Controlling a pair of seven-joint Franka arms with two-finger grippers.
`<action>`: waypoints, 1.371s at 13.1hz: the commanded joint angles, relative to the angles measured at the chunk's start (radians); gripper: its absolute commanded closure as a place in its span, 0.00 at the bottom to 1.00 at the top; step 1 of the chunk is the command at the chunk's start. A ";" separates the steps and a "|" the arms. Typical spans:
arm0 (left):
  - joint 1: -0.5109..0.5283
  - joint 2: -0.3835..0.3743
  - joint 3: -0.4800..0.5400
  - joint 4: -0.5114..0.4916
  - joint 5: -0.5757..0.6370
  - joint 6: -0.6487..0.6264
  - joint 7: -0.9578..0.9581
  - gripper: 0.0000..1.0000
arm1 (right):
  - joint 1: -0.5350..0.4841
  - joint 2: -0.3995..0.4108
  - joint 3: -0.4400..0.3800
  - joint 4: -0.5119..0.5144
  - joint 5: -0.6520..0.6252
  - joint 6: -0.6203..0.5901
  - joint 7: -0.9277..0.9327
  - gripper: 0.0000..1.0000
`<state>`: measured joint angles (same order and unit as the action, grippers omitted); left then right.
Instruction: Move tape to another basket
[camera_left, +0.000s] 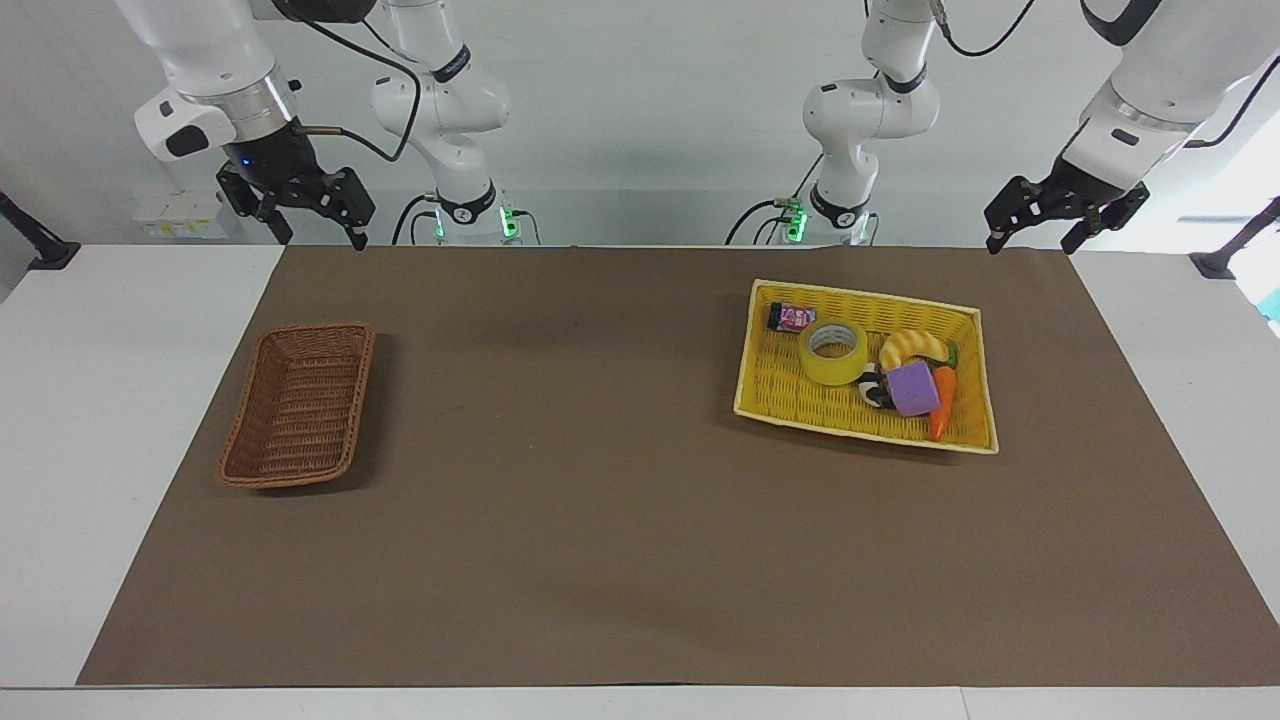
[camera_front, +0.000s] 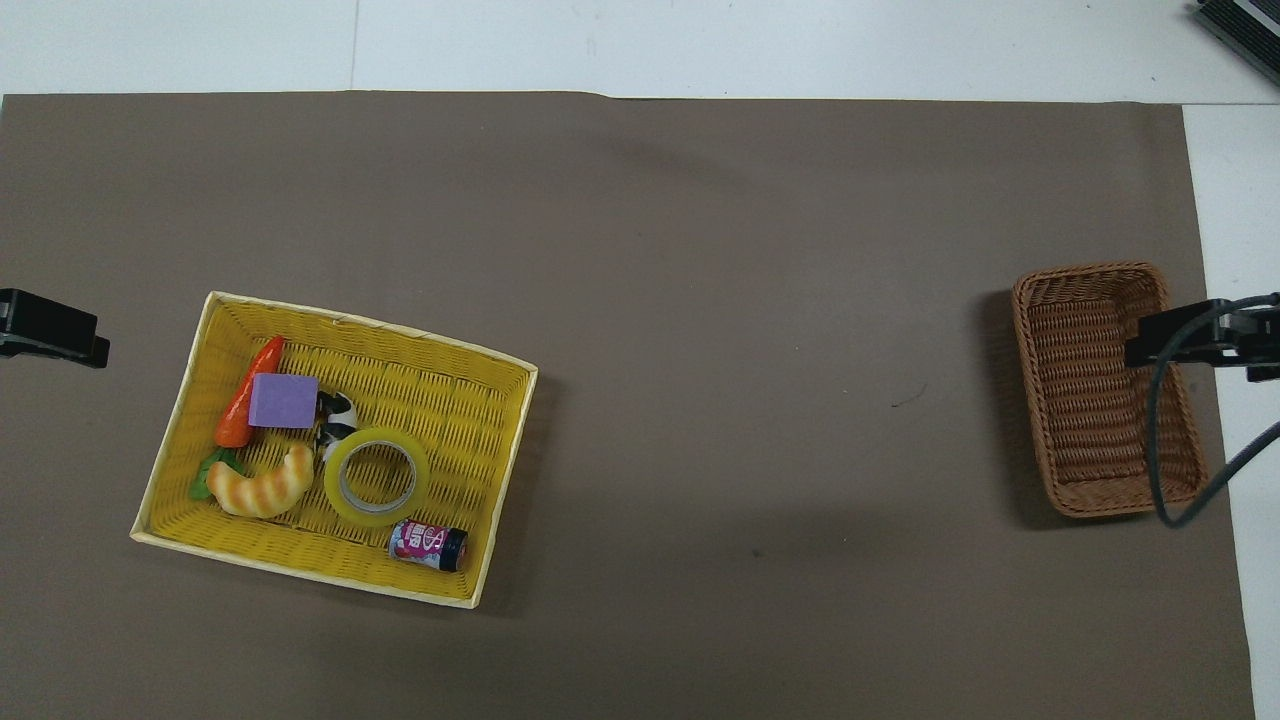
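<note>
Tape: the tape (camera_left: 833, 351) lies flat, hole up, in the yellow tray (camera_left: 965, 438) at the left arm's end of the table. I still have the whole move to make.
Neighbours: the croissant toy (camera_left: 912, 346) touches the roll or sits just beside it, the small can (camera_left: 791, 318) lies just beside it nearer the robots, and a black-and-white toy (camera_left: 872, 389) sits against its farther edge by the purple block (camera_left: 912, 389) and the carrot (camera_left: 941, 402).
Risk at the pick: I judge a finger coming down outside the ring could catch the croissant toy or the can and drag it along, or tip the roll.
Grip risk: I expect a pinch across one wall of the ring to let the roll swing.
Left gripper: the left gripper (camera_left: 1030, 238) hangs raised with fingers spread and nothing held, over the mat's left end, by the tray.
Right gripper: the right gripper (camera_left: 322, 234) waits raised and released over the mat's edge, by the brown basket (camera_left: 299, 404).
Drop risk: the basket is narrow and well apart from the tray, so I judge a careless release could land the roll on its rim.
</note>
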<state>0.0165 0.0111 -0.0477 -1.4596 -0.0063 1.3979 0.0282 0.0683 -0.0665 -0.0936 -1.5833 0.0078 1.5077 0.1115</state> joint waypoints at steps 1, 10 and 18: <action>-0.032 0.006 0.011 0.015 0.015 0.004 0.072 0.00 | -0.002 -0.039 0.006 -0.053 0.006 0.031 0.019 0.00; -0.030 -0.025 0.008 -0.033 0.014 -0.004 0.082 0.00 | 0.018 -0.070 0.025 -0.060 -0.049 0.042 0.007 0.00; -0.030 -0.033 0.003 -0.038 0.014 -0.027 0.079 0.00 | 0.015 -0.070 0.023 -0.060 -0.016 0.043 0.005 0.00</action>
<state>-0.0006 0.0045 -0.0525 -1.4692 -0.0063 1.3774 0.0990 0.0858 -0.1104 -0.0731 -1.6067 -0.0236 1.5184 0.1118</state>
